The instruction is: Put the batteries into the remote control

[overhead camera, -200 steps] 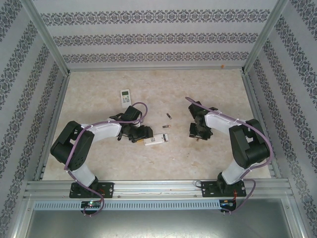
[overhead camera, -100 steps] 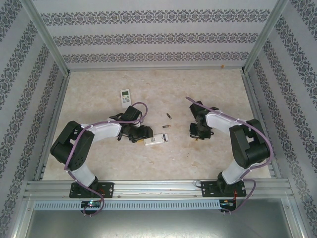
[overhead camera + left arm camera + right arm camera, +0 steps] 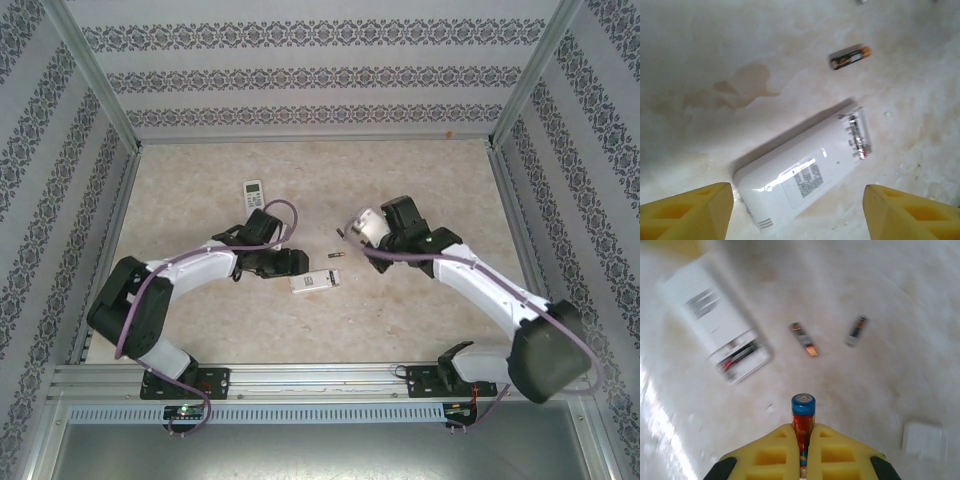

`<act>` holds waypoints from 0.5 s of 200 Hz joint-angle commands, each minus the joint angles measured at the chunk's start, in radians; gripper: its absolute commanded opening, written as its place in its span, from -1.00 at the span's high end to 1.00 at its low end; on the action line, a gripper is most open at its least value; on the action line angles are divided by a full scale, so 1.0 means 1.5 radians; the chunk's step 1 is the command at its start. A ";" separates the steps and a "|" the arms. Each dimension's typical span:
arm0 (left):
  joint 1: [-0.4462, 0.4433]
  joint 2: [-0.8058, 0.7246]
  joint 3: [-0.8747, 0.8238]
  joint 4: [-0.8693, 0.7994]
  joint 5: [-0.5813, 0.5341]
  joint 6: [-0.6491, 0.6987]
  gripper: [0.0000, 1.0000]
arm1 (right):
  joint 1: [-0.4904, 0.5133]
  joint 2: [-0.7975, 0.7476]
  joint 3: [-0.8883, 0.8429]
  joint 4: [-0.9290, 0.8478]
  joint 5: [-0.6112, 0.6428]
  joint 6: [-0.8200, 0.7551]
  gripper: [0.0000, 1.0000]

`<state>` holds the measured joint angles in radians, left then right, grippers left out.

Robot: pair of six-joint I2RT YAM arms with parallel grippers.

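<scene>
- The right fingers (image 3: 780, 452) clamp a red, blue-capped battery (image 3: 803, 415) that points to 12 o'clock.
- The white remote (image 3: 705, 310) lies on the worktop (image 3: 890, 280). Its battery bay (image 3: 740, 357) is at 5 o'clock and its long axis runs 11-to-5.
- The left fingers (image 3: 690, 207) are spread and empty, straddling the remote.

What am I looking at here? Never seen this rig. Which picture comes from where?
Two robot arms are bolted at a table's near edge, each with a two-finger gripper. One picture looks down from above and behind them. The other two come from wrist cameras, so the yellow shapes are that arm's own fingers. On the table: a white remote, back up, bay open with one battery in it, two loose batteries, a small white piece and a second remote. The left gripper hangs open over the white remote. The right gripper is shut on a fourth battery.
</scene>
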<state>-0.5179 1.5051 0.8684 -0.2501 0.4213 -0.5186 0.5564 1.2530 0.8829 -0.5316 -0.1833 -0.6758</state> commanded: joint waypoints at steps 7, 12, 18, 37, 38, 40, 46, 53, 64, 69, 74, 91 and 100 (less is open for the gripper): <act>-0.003 -0.048 -0.014 0.027 -0.017 0.090 -0.43 | 0.050 0.027 -0.011 -0.194 -0.026 -0.332 0.93; -0.003 -0.056 -0.022 0.039 -0.018 0.093 -0.43 | 0.062 0.031 -0.013 -0.205 -0.011 -0.339 0.93; -0.003 -0.064 -0.033 0.055 -0.016 0.096 -0.44 | 0.077 0.035 -0.019 -0.206 0.008 -0.344 0.93; -0.003 -0.086 -0.062 0.100 -0.005 0.109 -0.45 | 0.112 0.052 -0.039 -0.199 0.037 -0.377 0.92; -0.003 -0.087 -0.063 0.102 -0.005 0.110 -0.45 | 0.114 0.053 -0.040 -0.199 0.039 -0.380 0.92; -0.003 -0.089 -0.065 0.105 -0.004 0.112 -0.46 | 0.118 0.055 -0.043 -0.196 0.044 -0.383 0.92; -0.003 -0.092 -0.069 0.111 -0.002 0.115 -0.46 | 0.129 0.066 -0.049 -0.187 0.058 -0.395 0.91; -0.003 -0.095 -0.073 0.115 -0.002 0.119 -0.47 | 0.139 0.076 -0.056 -0.177 0.074 -0.410 0.91; -0.002 -0.096 -0.077 0.119 0.001 0.124 -0.48 | 0.150 0.099 -0.068 -0.157 0.098 -0.434 0.90; -0.003 -0.096 -0.077 0.119 0.004 0.125 -0.48 | 0.151 0.113 -0.071 -0.146 0.108 -0.439 0.90; -0.003 -0.094 -0.077 0.119 0.009 0.125 -0.48 | 0.153 0.126 -0.072 -0.131 0.120 -0.438 0.89; -0.003 -0.093 -0.077 0.119 0.023 0.123 -0.48 | 0.164 0.172 -0.077 -0.073 0.172 -0.437 0.83; -0.002 -0.094 -0.080 0.123 0.030 0.116 -0.48 | 0.169 0.198 -0.074 -0.055 0.197 -0.437 0.77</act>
<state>-0.5179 1.3792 0.7586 -0.1188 0.4252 -0.3691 0.7902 1.4742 0.7792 -0.7109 -0.0181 -1.2678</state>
